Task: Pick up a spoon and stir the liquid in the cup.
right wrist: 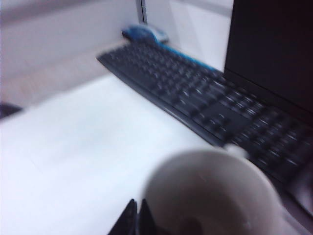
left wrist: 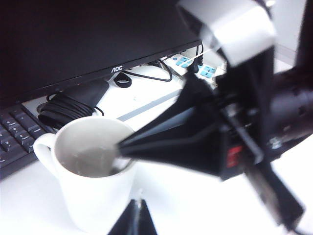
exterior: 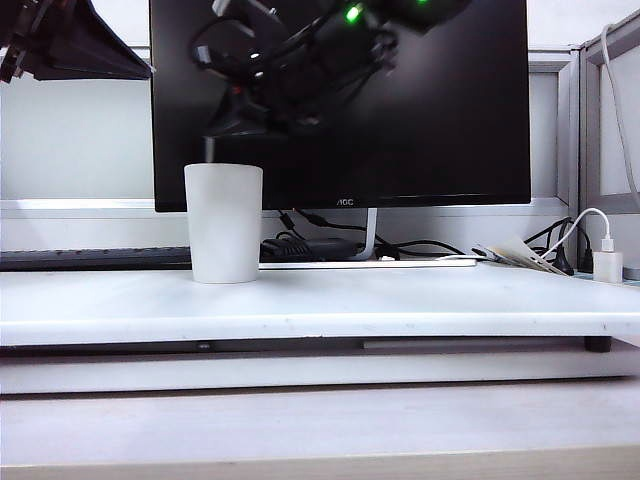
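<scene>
Fingers of our right gripper (left wrist: 122, 149) are pinched together at the cup (exterior: 224, 222) rim, apparently on the spoon (exterior: 208, 150), its thin handle showing above the cup. Left gripper (left wrist: 137, 215) fingers look closed, empty, raised above the worktop to one side of the cup. Step: stirring. Next, we judge: small circles, clear of the wall.

A white table (exterior: 400, 300) carries the cup (exterior: 224, 222), a monitor stand (exterior: 368, 255), a keyboard (exterior: 95, 258) and a charger (exterior: 607, 266).
</scene>
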